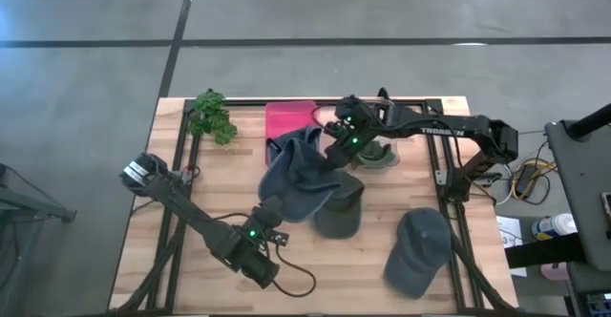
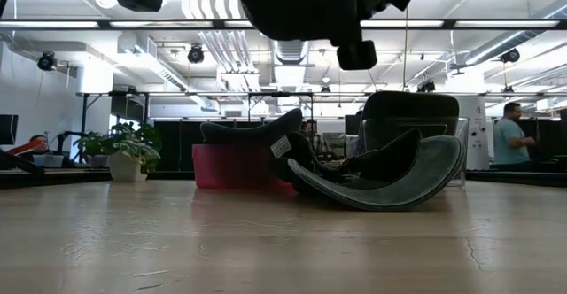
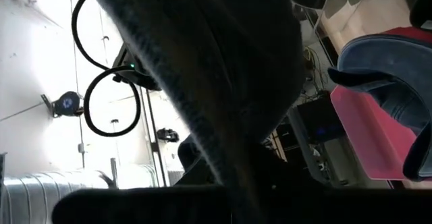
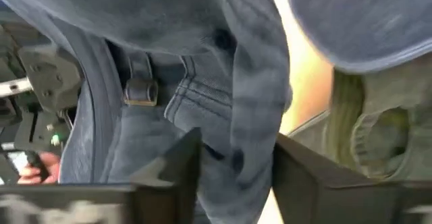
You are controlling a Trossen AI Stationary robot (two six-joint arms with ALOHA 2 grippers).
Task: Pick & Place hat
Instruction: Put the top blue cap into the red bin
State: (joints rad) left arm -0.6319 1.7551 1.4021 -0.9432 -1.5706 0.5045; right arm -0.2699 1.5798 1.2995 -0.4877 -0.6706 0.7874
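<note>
Blue cap (image 1: 298, 179) is mid-tabletop, held off the surface between both arms; in the low view nothing of it touches the wood.

Right gripper (image 1: 336, 157) comes in from the right edge and meets the cap's upper right side. Right wrist view: the two dark fingers (image 4: 181, 163) stand on either side of a fold of blue fabric near the strap buckle, opening around it.

Left gripper (image 1: 270, 209) reaches up from the near-left corner and meets the cap's lower edge. Left wrist view is almost filled by dark fabric right at the lens, so it looks clamped on the cap, but I can't see the fingers well enough to be sure.

Other stuff:
- Pink box (image 1: 291, 121) at the far edge, just behind the blue cap.
- Olive cap (image 1: 339, 212) on the tabletop directly under or beside the blue cap's lower right.
- Another olive cap (image 1: 377, 155) just right of the right gripper.
- Grey cap (image 1: 420, 250) near the near-right corner, well apart from the rest.
- Plant (image 1: 212, 116) at the far-left corner.
- Person (image 2: 512, 143) in the room behind the table, low view.
</note>
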